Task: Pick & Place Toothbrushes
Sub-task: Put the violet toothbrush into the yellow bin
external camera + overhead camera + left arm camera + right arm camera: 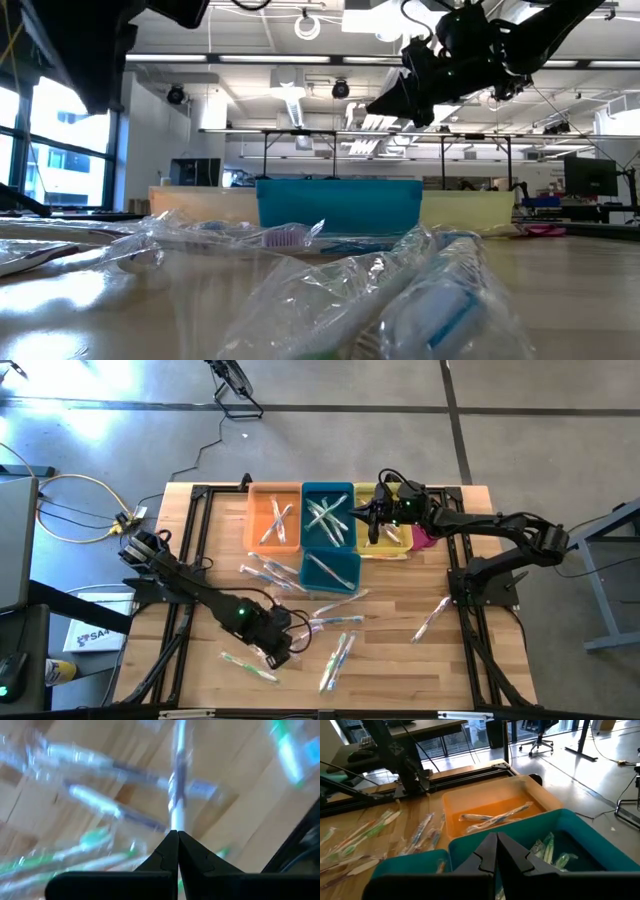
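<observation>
Fingers (pixel 170 851) of the left gripper (pixel 275 647) press together on a clear-wrapped white toothbrush (pixel 177 795) above the wooden bench (pixel 400 660); right gripper (pixel 368 515) fingers meet emptily above the teal bin (pixel 327 490).

We see loose toothbrushes (pixel 335 622) cluttering the table's (pixel 400 660) middle (front right stays bare); bins (pixel 327 515) block the back.

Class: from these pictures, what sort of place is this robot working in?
Probably a lab or workshop in an open office: concrete floor, loose cables, desks and an office chair behind the wooden table.
</observation>
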`<state>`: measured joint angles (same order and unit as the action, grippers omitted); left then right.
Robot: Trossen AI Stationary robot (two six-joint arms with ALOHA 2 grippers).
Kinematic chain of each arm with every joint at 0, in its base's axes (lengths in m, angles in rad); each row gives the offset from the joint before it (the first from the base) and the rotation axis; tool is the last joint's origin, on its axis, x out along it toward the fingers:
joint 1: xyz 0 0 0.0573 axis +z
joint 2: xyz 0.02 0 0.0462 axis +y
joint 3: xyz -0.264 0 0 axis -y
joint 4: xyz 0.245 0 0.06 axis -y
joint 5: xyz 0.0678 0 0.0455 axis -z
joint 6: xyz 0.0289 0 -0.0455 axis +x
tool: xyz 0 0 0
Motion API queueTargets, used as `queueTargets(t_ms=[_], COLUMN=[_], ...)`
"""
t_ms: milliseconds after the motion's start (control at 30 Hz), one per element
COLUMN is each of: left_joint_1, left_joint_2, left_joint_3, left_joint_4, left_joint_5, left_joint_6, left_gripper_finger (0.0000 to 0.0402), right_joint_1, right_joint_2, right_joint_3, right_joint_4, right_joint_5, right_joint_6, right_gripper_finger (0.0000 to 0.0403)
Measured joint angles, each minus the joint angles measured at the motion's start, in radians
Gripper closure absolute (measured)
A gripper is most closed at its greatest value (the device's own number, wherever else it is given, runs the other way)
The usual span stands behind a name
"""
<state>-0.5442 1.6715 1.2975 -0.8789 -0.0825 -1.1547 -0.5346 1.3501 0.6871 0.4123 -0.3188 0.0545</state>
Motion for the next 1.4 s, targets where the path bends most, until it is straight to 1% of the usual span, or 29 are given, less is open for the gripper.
queueTargets(t_ms=[67,200,500,633,700,767,833,1033,1100,1200,1333,1400], left_joint_1=[0.0,0.0,0.001,0.001,0.001,0.002,0.002,0.001,0.001,0.001,0.001,0.001], left_joint_2=[0.016,0.02,0.02,0.02,0.02,0.02,0.023,0.029,0.029,0.029,0.036,0.042], left_joint_3=[0.018,0.02,0.02,0.02,0.02,0.019,0.019,0.017,0.017,0.017,0.018,0.017], left_joint_4=[-0.022,-0.008,0.055,0.04,0.038,0.039,0.04,0.065,0.085,0.119,0.133,0.132], left_joint_5=[0.028,0.062,0.065,-0.004,-0.021,-0.024,-0.024,-0.015,-0.018,-0.026,-0.043,-0.07], left_joint_6=[0.009,0.022,0.024,0.064,0.084,0.077,0.07,0.042,0.039,0.039,0.039,0.047], left_gripper_finger=[0.0402,0.0402,0.0402,0.0401,0.0399,0.0388,0.037,0.029,0.0271,0.0257,0.0254,0.0254], right_joint_1=[0.0,0.0,0.0,0.0,0.0,0.0,0.0,0.0,0.0,0.0,0.0,0.0], right_joint_2=[0.0,0.0,0.0,0.0,0.0,0.0,0.0,0.0,0.0,0.0,0.0,0.0], right_joint_3=[0.0,0.0,0.0,0.0,0.0,0.0,0.0,0.0,0.0,0.0,0.0,0.0], right_joint_4=[-0.005,-0.006,-0.007,-0.007,-0.007,-0.007,-0.007,-0.018,-0.017,-0.018,-0.017,-0.017], right_joint_5=[0.0,0.002,0.002,0.002,0.002,0.002,0.002,0.002,0.002,0.002,0.002,0.002], right_joint_6=[0.0,0.001,-0.005,-0.007,-0.007,-0.007,-0.007,-0.007,-0.007,-0.007,-0.007,-0.007], right_gripper_finger=[0.0399,0.0399,0.0399,0.0399,0.0399,0.0399,0.0399,0.0399,0.0399,0.0399,0.0399,0.0399])
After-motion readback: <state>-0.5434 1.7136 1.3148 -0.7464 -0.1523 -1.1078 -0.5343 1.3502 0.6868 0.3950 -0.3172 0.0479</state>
